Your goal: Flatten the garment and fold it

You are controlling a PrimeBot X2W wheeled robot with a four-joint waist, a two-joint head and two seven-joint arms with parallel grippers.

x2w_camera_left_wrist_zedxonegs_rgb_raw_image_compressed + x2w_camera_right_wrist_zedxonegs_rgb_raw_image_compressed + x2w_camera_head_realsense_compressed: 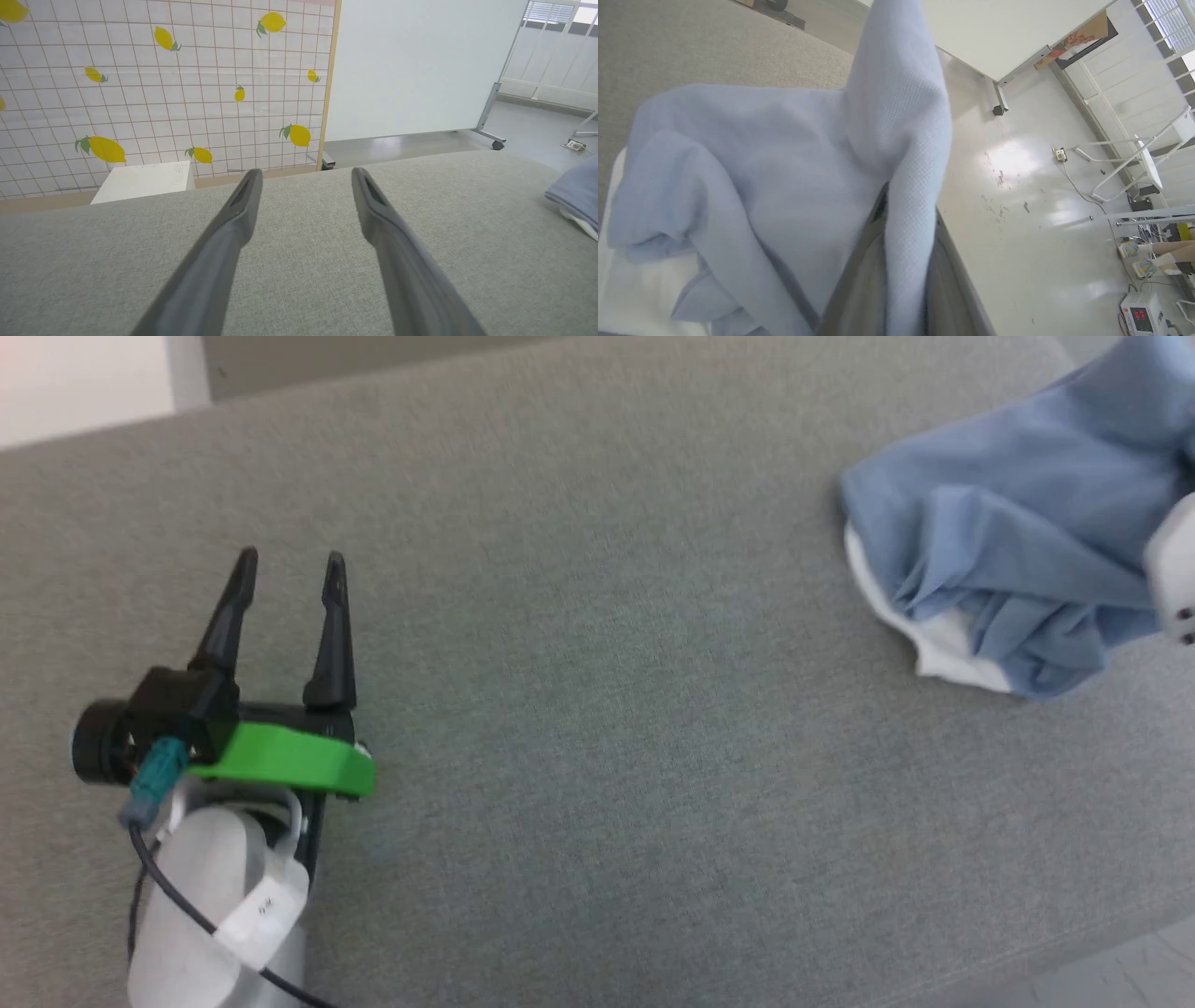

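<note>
Grey woven fabric bench (597,756) runs across the head view; large light blue soft-knit short-sleeved shirt (1008,523) sits bunched at its far right, well apart from the left claw (290,560); a white layer (943,644) pokes out beneath, cannot tell if it is part of the shirt. Left claw is spread wide, nothing between its fingers, over bare bench; the shirt lies off to its right, so a long sideways reach looks needed. Right claw (903,242) is the nearer one, pinched on a ridge of shirt that peaks above its fingers; no clear long axis, a heap. Left wrist view catches a shirt corner (574,196) at its right edge, beyond it a lemon-print tiled wall panel (140,93); right wrist view gives the knit weave and the grip, cropped at the frame edge in the head view.
</note>
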